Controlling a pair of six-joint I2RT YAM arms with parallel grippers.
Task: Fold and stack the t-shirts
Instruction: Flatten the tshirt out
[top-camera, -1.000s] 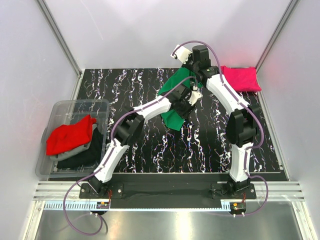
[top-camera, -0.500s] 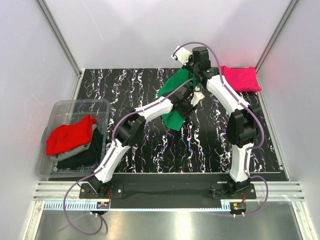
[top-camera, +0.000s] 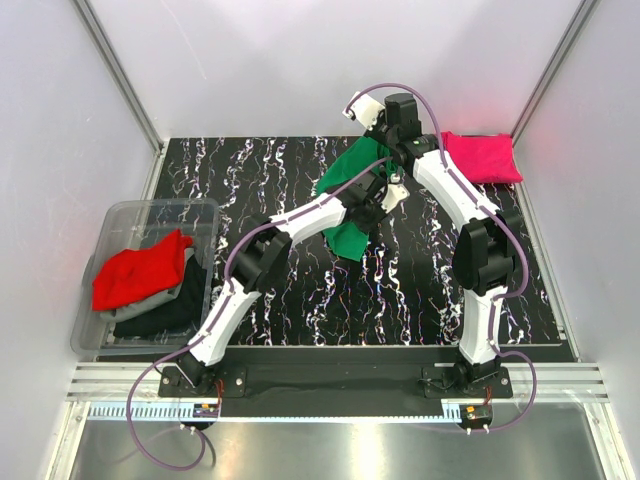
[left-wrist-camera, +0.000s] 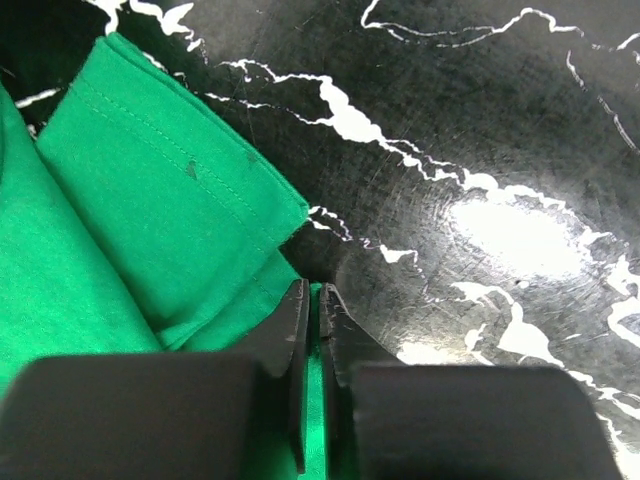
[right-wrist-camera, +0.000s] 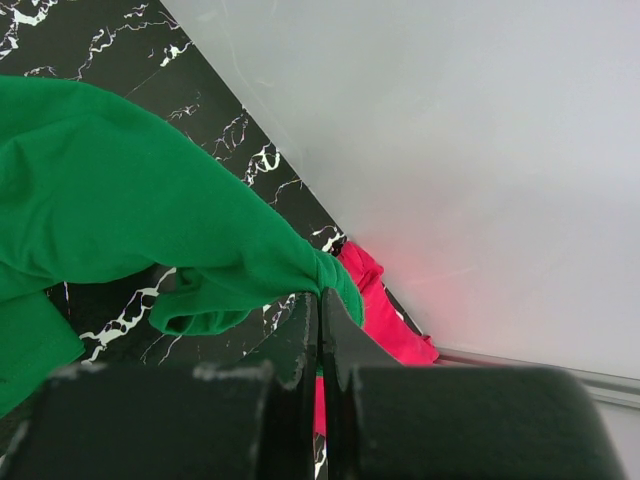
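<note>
While both arms meet over the far middle of the table (top-camera: 300, 290), you've got the green shirt (top-camera: 345, 238) partly lifted. The R gripper (right-wrist-camera: 320, 298) is clamped tight on a bunched bit of green cloth, up high near the back wall, w/ the fabric draping down and away from its tips. The L gripper (left-wrist-camera: 313, 305) sits lower, jaws pinched nearly together on an edge of the same shirt; a thin strip of green shows btwn them, just beside a hemmed sleeve end over the marbled top. From above, the lower part of the shirt spreads on the table under the L arm. You'll see the pink shirt (top-camera: 482, 157) folded in the far R corner, apart from the green one. At the L edge the red shirt (top-camera: 140, 268) lies in the clear bin (top-camera: 150, 207), on top of a black shirt (top-camera: 165, 312); can't tell what else is under there.
</note>
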